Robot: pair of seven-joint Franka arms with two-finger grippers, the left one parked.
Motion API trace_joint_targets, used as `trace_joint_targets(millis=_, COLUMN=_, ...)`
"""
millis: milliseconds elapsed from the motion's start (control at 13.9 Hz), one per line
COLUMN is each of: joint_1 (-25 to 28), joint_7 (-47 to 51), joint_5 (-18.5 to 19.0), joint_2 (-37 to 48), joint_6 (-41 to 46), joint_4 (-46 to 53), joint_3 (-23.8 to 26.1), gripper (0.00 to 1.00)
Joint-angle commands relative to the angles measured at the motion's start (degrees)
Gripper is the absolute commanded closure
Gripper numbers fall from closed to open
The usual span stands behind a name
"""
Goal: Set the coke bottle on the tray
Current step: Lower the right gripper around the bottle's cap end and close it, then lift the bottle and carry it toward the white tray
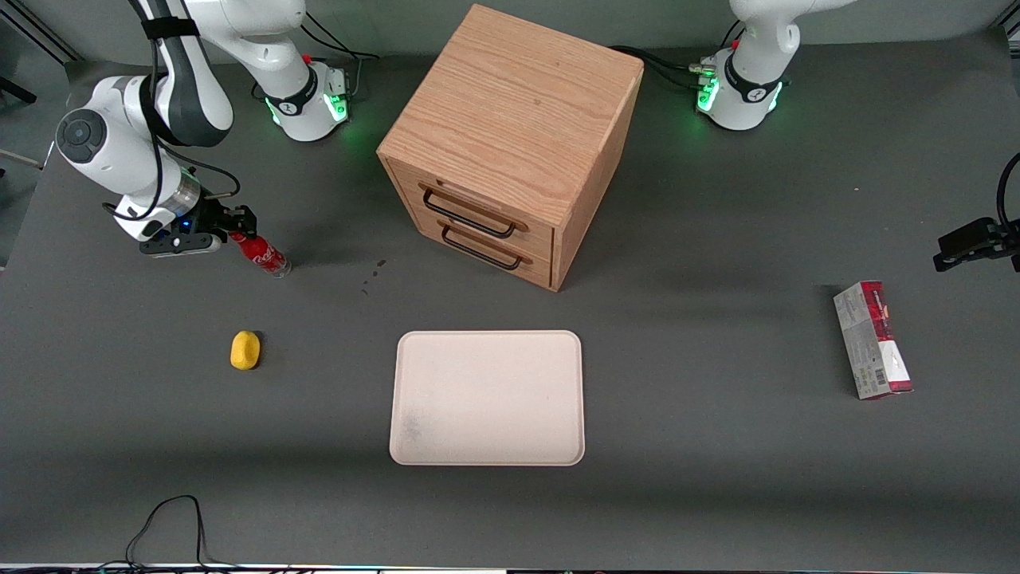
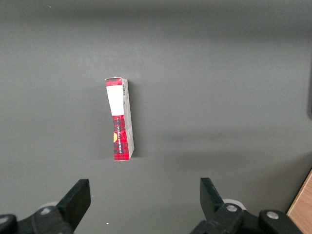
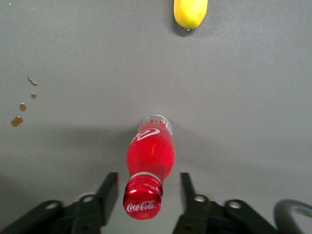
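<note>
Dark grey matting covered the table (image 1: 717,478), marked by a few small brown drips (image 3: 19,114) off to one side of the fingers. At the working arm's end, the gripper (image 1: 233,233) hung low over the mat with its two black fingers (image 3: 108,187) spread apart, one on each side of the coke bottle (image 3: 148,163) and neither pressing on it. The bottle stood on the mat, its clear base down and its red cap (image 3: 142,200) directly between the fingertips; white "Coca-Cola" script ran across the rim of the cap, and part of the same white script curled over the red label lower on the body. In the front view the bottle (image 1: 263,253) appeared leaning, cap at the fingertips and base reaching away from them toward the table's middle. A yellow lemon (image 1: 245,350) lay well apart from the fingers, nearer the front camera than the bottle. The cream tray (image 1: 486,397), smudged grey in one corner, sat flat and well apart from the fingers at mid-table, in front of a wooden two-drawer cabinet (image 1: 510,143) with dark wire handles. Toward the parked arm's end lay a red-and-grey carton box (image 1: 872,339) with a barcode at one end; its printing was too small to read.
</note>
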State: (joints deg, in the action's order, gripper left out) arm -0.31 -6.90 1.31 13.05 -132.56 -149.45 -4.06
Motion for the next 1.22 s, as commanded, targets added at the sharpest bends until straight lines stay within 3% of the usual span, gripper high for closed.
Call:
trace_joint_targets(millis=0, joint_1=0.8, joint_7=-1.2, joint_5=0.4, joint_2=0.2, joint_6=0.3, joint_4=-0.1, joint_3=-0.8, gripper=0.76)
trace_joint_targets(millis=144, joint_1=0.8, joint_7=-1.2, joint_5=0.4, joint_2=0.3, joint_6=0.4, joint_4=0.0, joint_3=-0.8, gripper=0.83)
trace_joint_targets(millis=431, joint_1=0.8, joint_7=-1.2, joint_5=0.4, joint_2=1.6, joint_6=5.9, joint_4=3.6, joint_3=-0.5, gripper=0.86)
trace_joint_targets(millis=935, joint_1=0.8, joint_7=-2.1, joint_5=0.4, joint_2=1.2, joint_6=35.8, joint_4=29.5, joint_3=-0.2, gripper=0.86)
trace_joint_targets(millis=1150, joint_1=0.9, joint_7=-4.1, joint_5=0.5, joint_2=-0.1, joint_6=43.9, joint_4=40.5, joint_3=0.2, gripper=0.88)
